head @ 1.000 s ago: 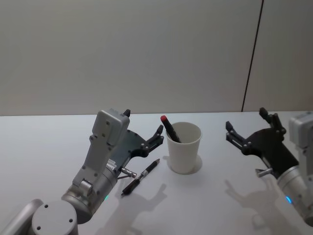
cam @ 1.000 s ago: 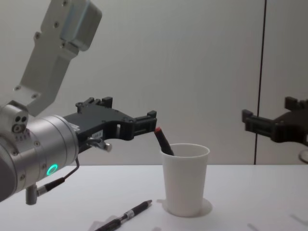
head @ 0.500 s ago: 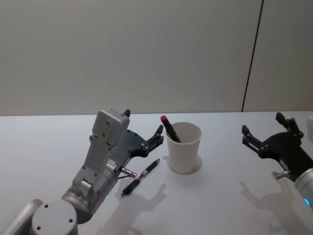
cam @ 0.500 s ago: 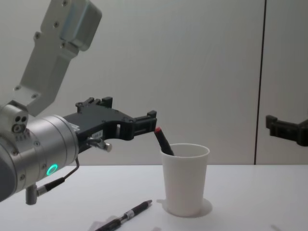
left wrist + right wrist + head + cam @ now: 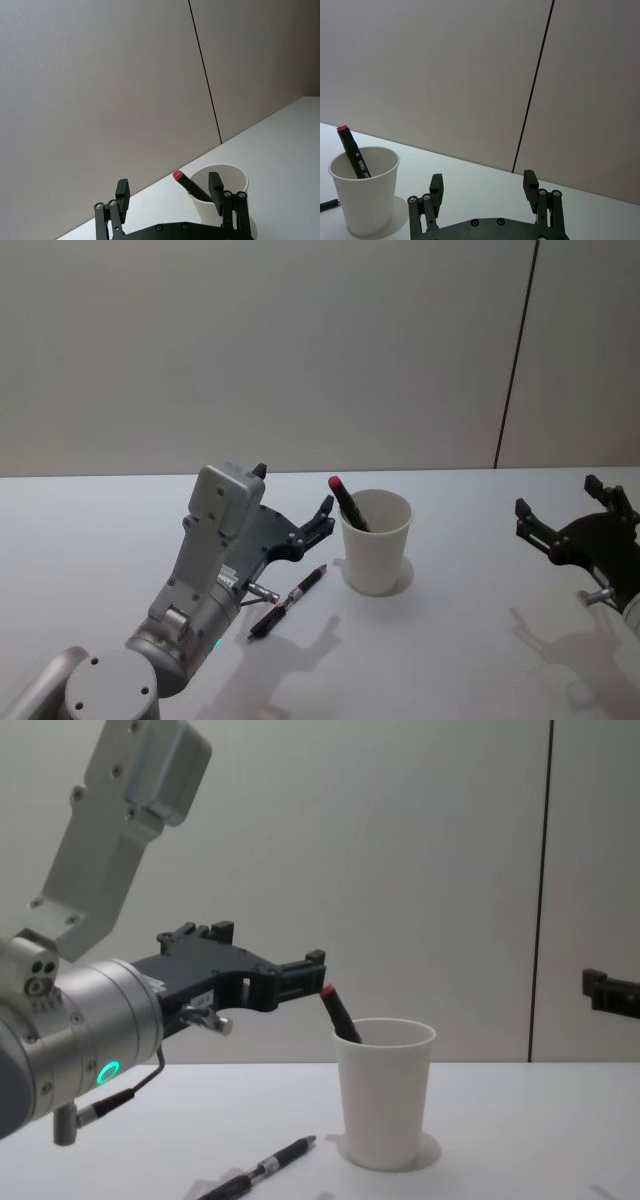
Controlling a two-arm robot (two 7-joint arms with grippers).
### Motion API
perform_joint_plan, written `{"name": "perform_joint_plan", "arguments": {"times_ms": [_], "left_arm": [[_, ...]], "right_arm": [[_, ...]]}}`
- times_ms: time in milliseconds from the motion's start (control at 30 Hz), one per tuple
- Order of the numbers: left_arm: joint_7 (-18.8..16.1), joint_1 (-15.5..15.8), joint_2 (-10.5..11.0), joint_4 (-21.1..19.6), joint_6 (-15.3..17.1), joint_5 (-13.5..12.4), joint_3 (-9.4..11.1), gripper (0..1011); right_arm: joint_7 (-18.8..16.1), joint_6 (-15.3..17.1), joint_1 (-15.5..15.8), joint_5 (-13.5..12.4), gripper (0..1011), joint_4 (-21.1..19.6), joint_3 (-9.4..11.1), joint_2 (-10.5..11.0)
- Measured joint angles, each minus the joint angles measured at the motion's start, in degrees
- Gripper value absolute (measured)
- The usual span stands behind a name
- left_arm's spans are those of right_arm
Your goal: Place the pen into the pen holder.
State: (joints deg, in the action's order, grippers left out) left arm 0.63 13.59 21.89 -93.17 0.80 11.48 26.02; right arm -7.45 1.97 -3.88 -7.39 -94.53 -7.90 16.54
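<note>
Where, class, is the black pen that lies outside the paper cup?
In the head view the black pen lies flat on the table, just left of the pen holder, close to the open left tool.

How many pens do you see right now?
2. A red-capped pen leans inside the white paper cup; a black pen lies on the table left of the cup, by the left gripper. The cup may hide more.
</note>
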Motion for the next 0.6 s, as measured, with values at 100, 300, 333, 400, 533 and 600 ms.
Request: {"name": "perform_joint_plan", "arguments": {"times_ms": [100, 300, 333, 400, 533, 600], "left_arm": [[0.0, 0.0, 0.0, 0.0, 0.0, 0.0, 0.0, 1004], [0.0, 0.0, 0.0, 0.0, 0.0, 0.0, 0.0, 1004], [0.0, 0.0, 0.0, 0.0, 0.0, 0.0, 0.0, 1004], [0.0, 0.0, -0.01, 0.0, 0.0, 0.0, 0.0, 1004], [0.06, 0.0, -0.02, 0.0, 0.01, -0.06, -0.03, 1004], [0.18, 0.02, -0.03, 0.0, 0.07, -0.24, -0.06, 1004]], "right_arm": [[-0.22, 0.22, -0.15, -0.2, 1002, 0.18, 0.15, 0.11], [-0.5, 0.55, -0.4, -0.47, 1002, 0.4, 0.39, 0.27], [-0.54, 0.58, -0.42, -0.5, 1002, 0.42, 0.41, 0.28], [-0.6, 0.69, -0.46, -0.57, 1002, 0.48, 0.47, 0.33], [-0.69, 0.82, -0.56, -0.66, 1002, 0.57, 0.53, 0.38], [-0.73, 0.88, -0.6, -0.69, 1002, 0.6, 0.57, 0.4]]}}
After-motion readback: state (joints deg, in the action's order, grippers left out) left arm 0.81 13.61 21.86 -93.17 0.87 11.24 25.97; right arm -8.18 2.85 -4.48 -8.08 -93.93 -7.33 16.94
